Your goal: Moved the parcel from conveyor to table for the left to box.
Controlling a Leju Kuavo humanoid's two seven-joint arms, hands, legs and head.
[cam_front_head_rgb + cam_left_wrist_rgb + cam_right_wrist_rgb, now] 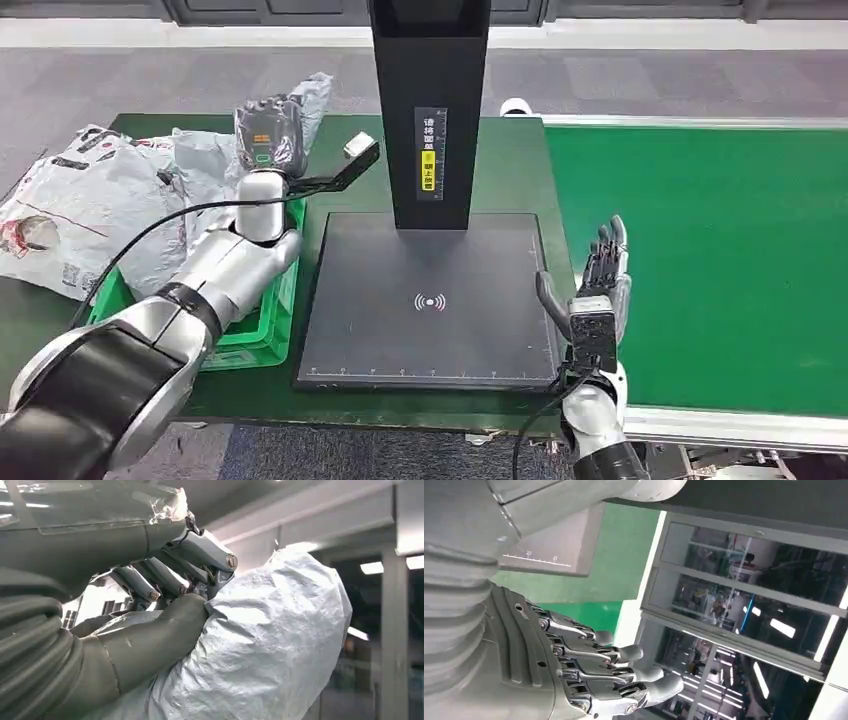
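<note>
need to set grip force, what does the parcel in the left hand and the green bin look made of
Parcel: thin grey-white plastic film, it seems, crinkled and faintly glossy under the left hand. Green bin: probably rigid moulded plastic, smooth with a firm straight rim.

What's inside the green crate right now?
The green crate is mostly covered by the left arm; its contents cannot be seen. The left hand holds a grey parcel above it.

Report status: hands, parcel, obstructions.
Left hand grips crinkled grey plastic parcel above green plastic crate. Right hand open, empty. Nothing blocking.
</note>
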